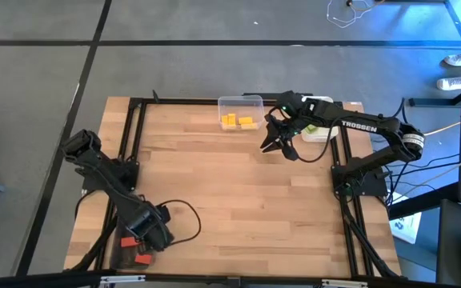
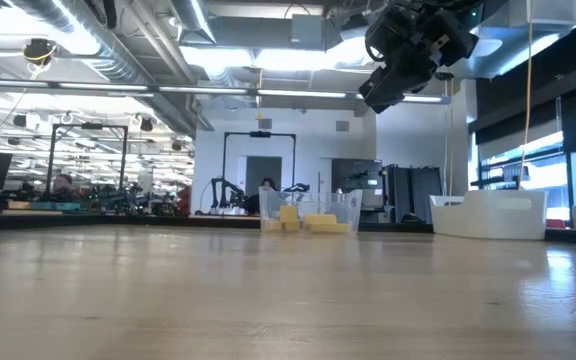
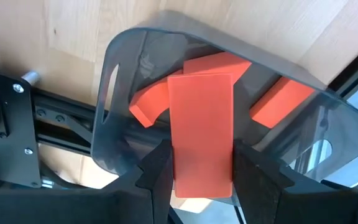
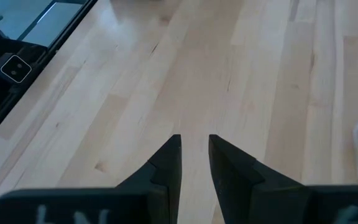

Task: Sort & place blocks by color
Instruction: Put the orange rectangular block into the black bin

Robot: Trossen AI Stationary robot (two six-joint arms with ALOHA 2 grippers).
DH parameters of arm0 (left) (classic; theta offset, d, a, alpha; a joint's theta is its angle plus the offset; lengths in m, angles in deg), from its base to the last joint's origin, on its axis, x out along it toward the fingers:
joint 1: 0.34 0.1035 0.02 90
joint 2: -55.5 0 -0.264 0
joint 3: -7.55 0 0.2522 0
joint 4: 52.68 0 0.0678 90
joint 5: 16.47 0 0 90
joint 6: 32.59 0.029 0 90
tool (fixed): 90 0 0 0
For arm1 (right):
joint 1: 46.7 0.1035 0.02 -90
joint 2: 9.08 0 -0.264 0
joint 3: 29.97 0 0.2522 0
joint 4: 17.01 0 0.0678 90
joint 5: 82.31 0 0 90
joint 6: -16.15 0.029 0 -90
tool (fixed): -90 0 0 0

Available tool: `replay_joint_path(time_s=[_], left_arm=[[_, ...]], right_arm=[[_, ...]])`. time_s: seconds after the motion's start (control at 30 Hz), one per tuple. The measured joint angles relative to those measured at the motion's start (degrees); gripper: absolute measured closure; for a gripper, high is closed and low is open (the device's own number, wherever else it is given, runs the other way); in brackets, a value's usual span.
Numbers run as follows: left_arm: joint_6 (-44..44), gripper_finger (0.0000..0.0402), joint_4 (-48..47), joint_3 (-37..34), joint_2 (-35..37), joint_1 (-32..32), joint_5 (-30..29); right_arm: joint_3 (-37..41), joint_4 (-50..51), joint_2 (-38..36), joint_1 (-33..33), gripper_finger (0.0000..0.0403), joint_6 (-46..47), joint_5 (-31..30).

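Left hand (image 3: pixel 201 174) is sitting at the near-left corner of the tabletop (image 1: pixel 238 200), over the clear bin (image 3: pixel 114 124) there. Its fingers (image 3: pixel 157 171) are flanking a flat red bar (image 3: pixel 201 134), close on both sides; can't tell if they're actually gripping it. Below the bar, inside the bin, three more red blocks are showing: an arch (image 3: pixel 148 102), a slab (image 3: pixel 219 62) partly hidden by the bar, and a bar (image 3: pixel 281 99) off to one side. The bin is hanging partly over the black frame rail (image 3: pixel 55 118).

Right hand (image 1: pixel 277 138) is hovering above the tabletop near the far edge, holding nothing, fingers (image 4: pixel 169 162) standing a narrow gap apart. Bare wood is lying under it.

Just beside it, the far clear bin (image 1: pixel 240 102) is holding yellow blocks (image 1: pixel 237 122), at least three; exact count is unclear. A white bin (image 1: pixel 318 132) is sitting under the right arm with a green block (image 1: pixel 314 126) peeking out; the arm is covering the rest.

"TROSSEN" (image 1: pixel 361 126) is reading along the right arm.
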Motion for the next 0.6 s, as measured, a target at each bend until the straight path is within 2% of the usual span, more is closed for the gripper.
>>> replay_joint_path(time_s=[0.1,0.3,0.6], left_arm=[[1.09,0.0263,0.0,0.0,-0.09,0.0,-0.51],[1.57,0.0258,-0.17,0.0,-0.09,0.02,-5.41],[4.35,0.0256,-0.15,0.0,-0.09,0.02,-3.95]], right_arm=[[0.0,0.0,0.0,0.0,0.0321,0.01,0.0],[0.0,0.02,0.0,0.0,0.0321,0.01,0.0],[0.0,0.23,0.0,0.0,0.0321,-0.01,0.0]])
